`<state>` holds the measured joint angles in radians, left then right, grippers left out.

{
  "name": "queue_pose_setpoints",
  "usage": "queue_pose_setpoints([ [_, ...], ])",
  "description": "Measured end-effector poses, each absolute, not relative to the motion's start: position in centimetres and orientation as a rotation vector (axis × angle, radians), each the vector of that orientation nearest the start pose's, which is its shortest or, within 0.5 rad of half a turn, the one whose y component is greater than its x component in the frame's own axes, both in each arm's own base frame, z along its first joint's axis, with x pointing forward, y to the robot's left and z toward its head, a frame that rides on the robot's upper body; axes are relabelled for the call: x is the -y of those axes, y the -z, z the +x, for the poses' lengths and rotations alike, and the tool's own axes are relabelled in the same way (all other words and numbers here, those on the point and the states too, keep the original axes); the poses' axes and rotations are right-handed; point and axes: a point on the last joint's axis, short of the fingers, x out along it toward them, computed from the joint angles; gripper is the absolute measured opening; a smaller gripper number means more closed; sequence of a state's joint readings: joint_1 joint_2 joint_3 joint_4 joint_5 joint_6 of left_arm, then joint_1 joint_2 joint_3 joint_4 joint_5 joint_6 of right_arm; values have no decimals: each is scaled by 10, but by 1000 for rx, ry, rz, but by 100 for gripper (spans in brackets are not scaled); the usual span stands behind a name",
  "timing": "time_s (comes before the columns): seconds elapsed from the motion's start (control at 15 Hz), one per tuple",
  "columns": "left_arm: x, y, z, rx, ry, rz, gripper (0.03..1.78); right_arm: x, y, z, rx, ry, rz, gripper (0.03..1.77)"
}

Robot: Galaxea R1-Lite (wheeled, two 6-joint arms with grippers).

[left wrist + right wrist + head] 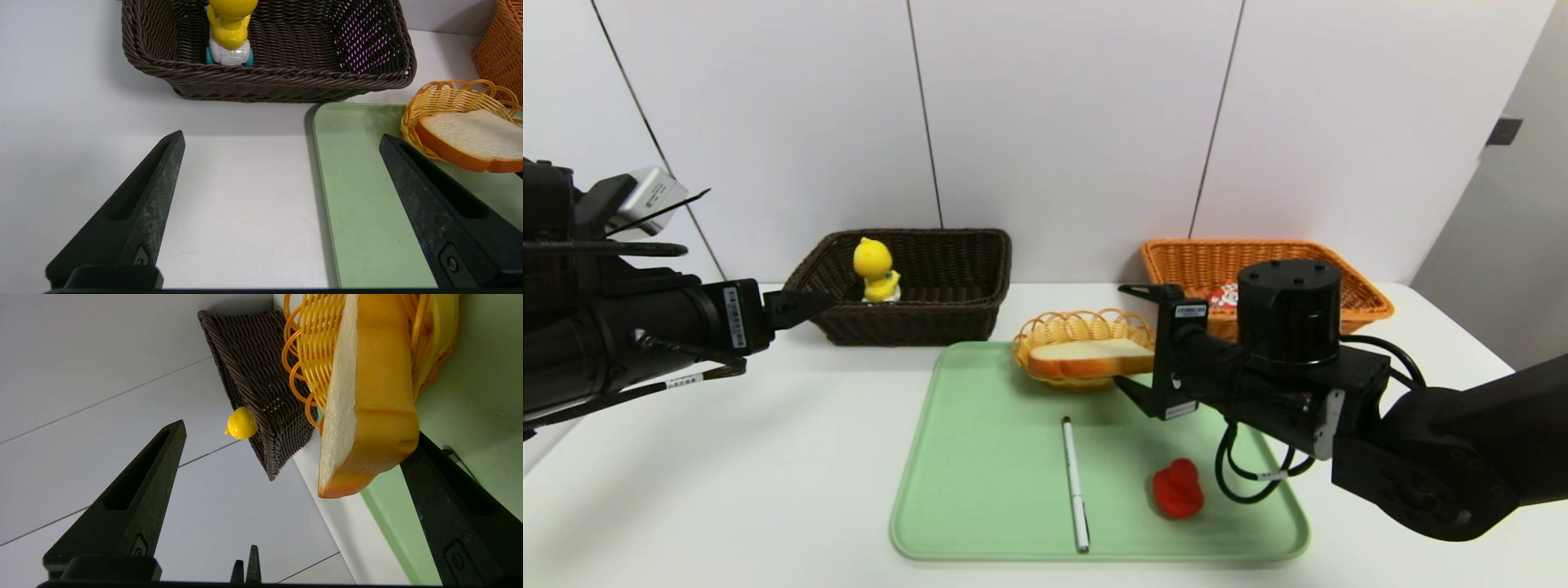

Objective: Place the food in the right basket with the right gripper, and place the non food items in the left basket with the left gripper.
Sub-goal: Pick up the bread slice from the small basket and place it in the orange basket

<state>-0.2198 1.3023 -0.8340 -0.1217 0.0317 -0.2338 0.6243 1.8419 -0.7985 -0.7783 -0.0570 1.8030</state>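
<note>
— So where does the right gripper [1135,347] stand?

— Turned on its side at the right end of the bread slice [1090,357], with its fingers [143,486] wide apart, one above the slice and one below. In the right wrist view the lower finger lies against the crust; nothing is clamped.

— And the bread itself?

— Lying across the small round yellow basket [1070,327], which sits at the far edge of the green tray [980,490] on the white bench [727,474].

— What else is on the tray?

— A white pen [1075,482] near the middle, and a red rubber duck [1178,488] just to its right, apart from it.

— The left gripper [282,139]?

— Hovering over the bench left of the tray, pointing toward the dark brown basket [947,318], fingers [155,192] spread wide and holding nothing.

— Anything in the big baskets?

— The yellow chick toy [876,271] stands upright in the dark brown basket, on its white wheeled base. In the orange-tan basket [1364,302], behind the right arm, a bit of the red drink carton [1223,297] shows.
</note>
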Motion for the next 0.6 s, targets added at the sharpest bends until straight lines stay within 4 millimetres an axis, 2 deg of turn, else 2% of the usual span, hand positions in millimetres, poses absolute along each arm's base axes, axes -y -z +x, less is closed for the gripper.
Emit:
queue_pose_setpoints([
  [0.6, 45, -241, 203, -374, 146, -198, 169, -194, -153, 272, -670, -177, 1654, 171],
])
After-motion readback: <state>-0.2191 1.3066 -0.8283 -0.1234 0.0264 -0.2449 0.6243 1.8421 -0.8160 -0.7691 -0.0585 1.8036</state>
